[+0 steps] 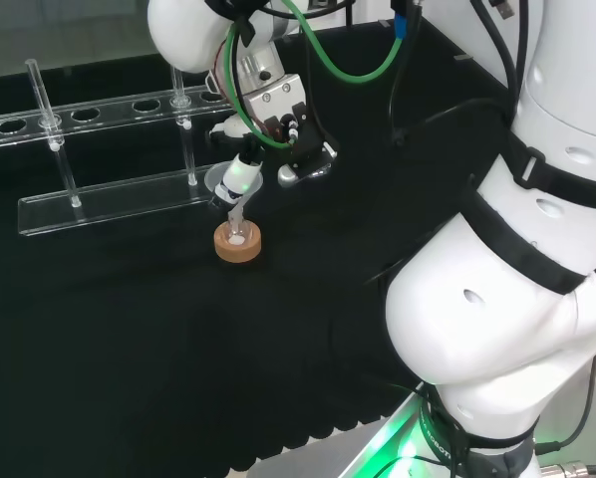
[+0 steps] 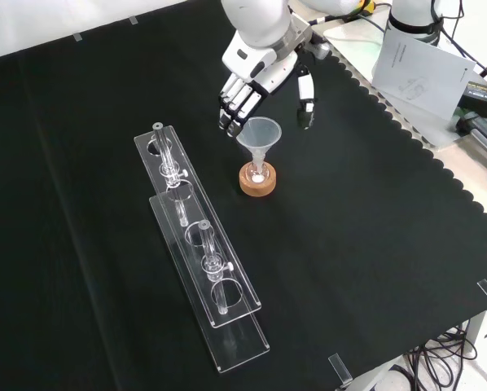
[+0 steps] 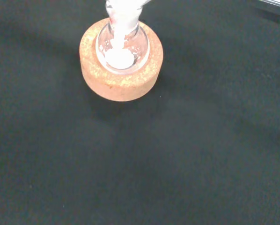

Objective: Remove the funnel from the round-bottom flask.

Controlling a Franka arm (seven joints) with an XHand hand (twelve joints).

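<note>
Front view shows our hand spread just behind the clear plastic funnel; closing off-centre, we judge, could tip the round-bottom glass flask off its cork ring.

Even, bright overhead light falls on the matte black cloth, which swallows shadows. Glare glints on the clear acrylic rack left of the cork ring. In the wrist view the cork ring is sharp, the funnel stem above it blurred white. Green glow tints the arm's base.
</note>
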